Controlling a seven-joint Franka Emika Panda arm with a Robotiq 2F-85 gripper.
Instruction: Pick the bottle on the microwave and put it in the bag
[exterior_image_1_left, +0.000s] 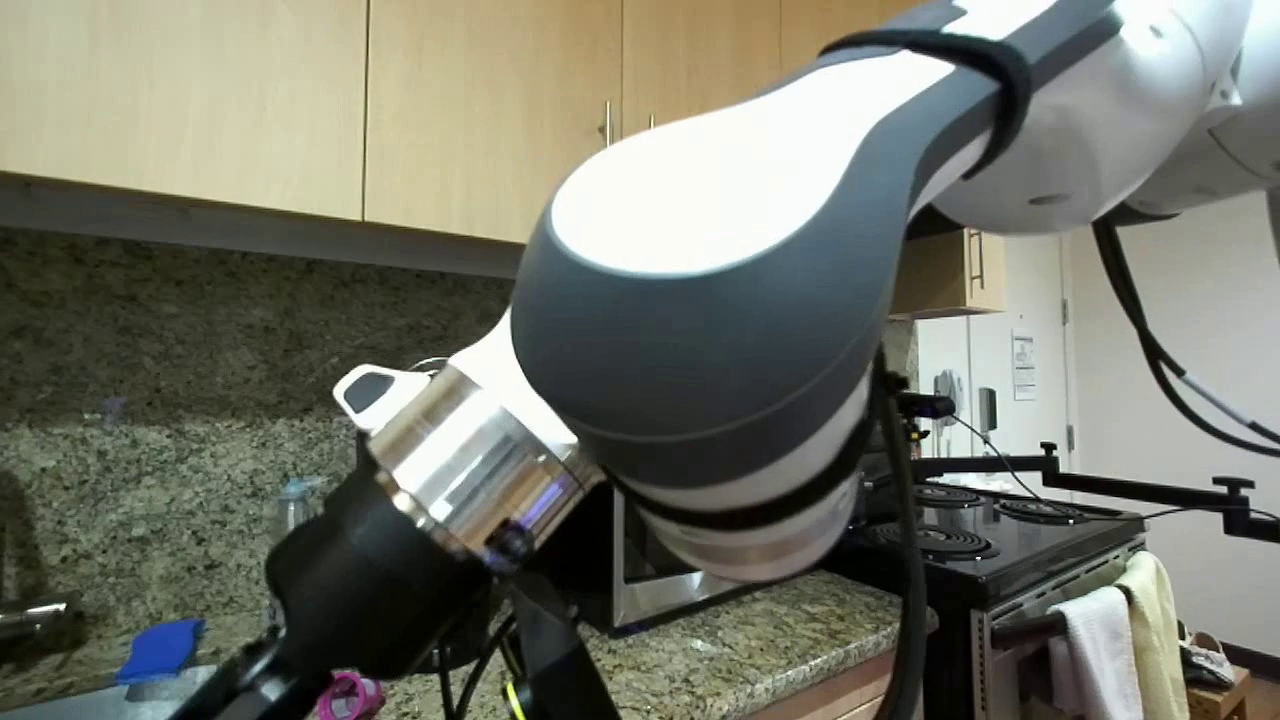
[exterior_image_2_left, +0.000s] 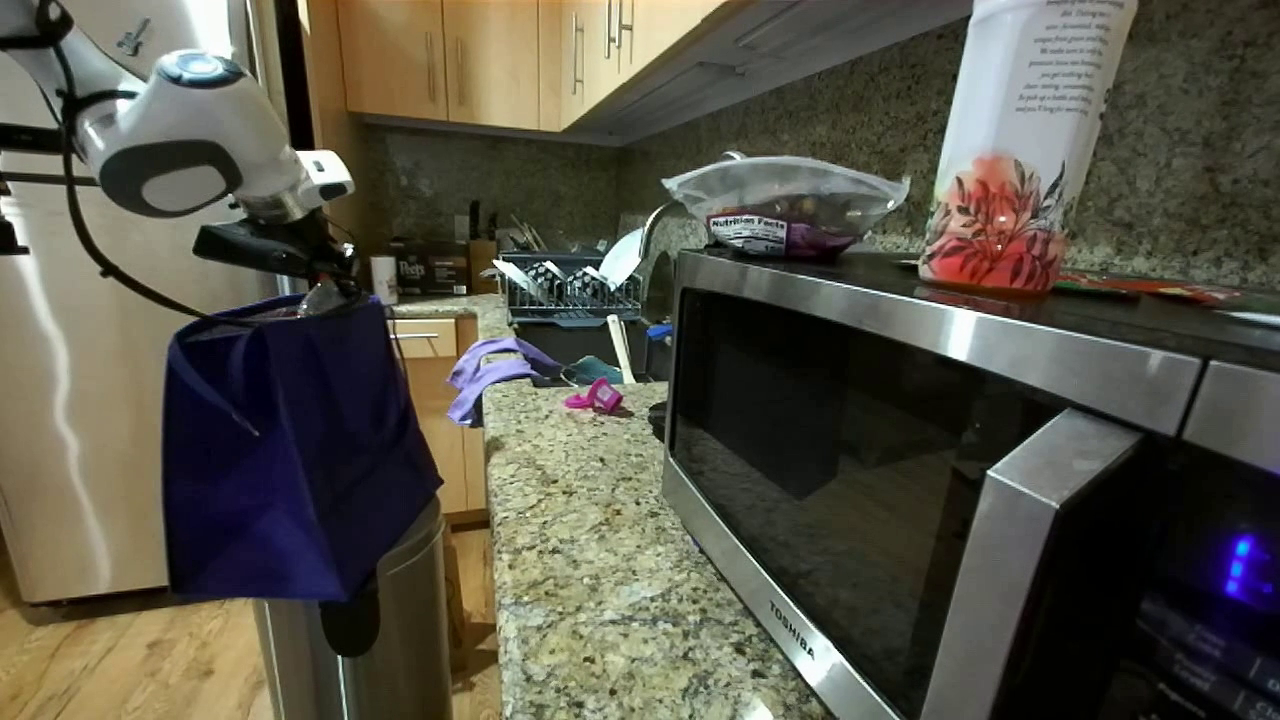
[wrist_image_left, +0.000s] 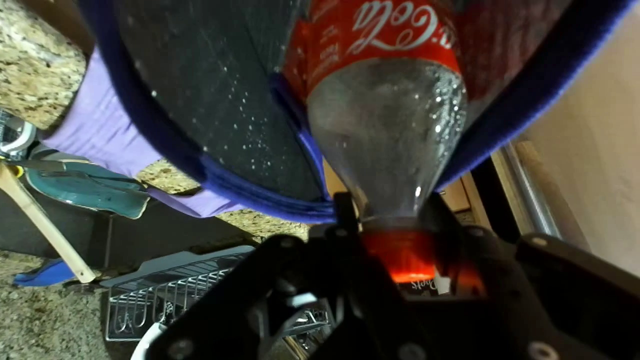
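The clear plastic bottle (wrist_image_left: 385, 110) with its red Coca-Cola label hangs from my gripper (wrist_image_left: 390, 210), whose fingers are shut around the red cap and neck. Seen from the wrist, the label part is inside the mouth of the blue bag (wrist_image_left: 260, 200); the bottle's base is hidden. In an exterior view, the bag (exterior_image_2_left: 290, 450) stands with its mouth right under my gripper (exterior_image_2_left: 338, 275), and only the bottle's clear shoulder (exterior_image_2_left: 322, 298) shows above the rim. The silver microwave (exterior_image_2_left: 820, 300) stands on the counter, well away from the arm.
Beneath the bag is a steel bin (exterior_image_2_left: 400, 620). A zip pouch (exterior_image_2_left: 790, 205) and a flowered white bottle (exterior_image_2_left: 1020, 160) stand on the microwave. The granite counter (exterior_image_2_left: 590, 560) carries a pink item (exterior_image_2_left: 600, 395), with a dish rack (exterior_image_2_left: 570, 310) farther back.
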